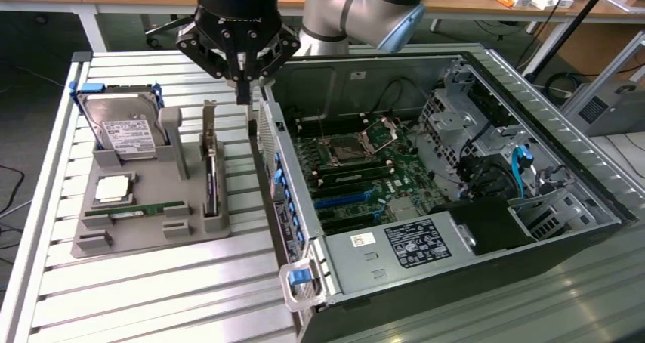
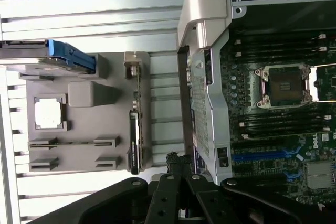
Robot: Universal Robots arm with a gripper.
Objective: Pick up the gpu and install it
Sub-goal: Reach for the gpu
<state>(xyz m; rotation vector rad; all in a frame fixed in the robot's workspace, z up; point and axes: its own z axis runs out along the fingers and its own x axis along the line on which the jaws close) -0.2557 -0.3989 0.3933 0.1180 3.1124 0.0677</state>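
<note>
The gpu (image 1: 211, 173) is a thin dark card with a silver bracket at its far end. It stands on edge in a slot of the grey holder (image 1: 151, 233) on the exterior view's left, and it appears again in the wrist view (image 2: 134, 137). My gripper (image 1: 244, 94) hangs above the gap between the holder and the open computer case (image 1: 302, 230), a little beyond the card's bracket end. Its fingers are shut together with nothing between them, and the wrist view shows the gripper (image 2: 177, 162) over the case's side wall. Blue card slots (image 1: 337, 199) lie on the motherboard (image 2: 278, 119).
The holder also carries a silver hard drive (image 1: 121, 128) in a blue frame, a processor (image 1: 113, 188) and a green memory stick (image 1: 141, 209). The case's tall side wall (image 2: 205, 93) stands between holder and motherboard. Ribbed metal table (image 1: 151, 298) surrounds both. Desks stand behind.
</note>
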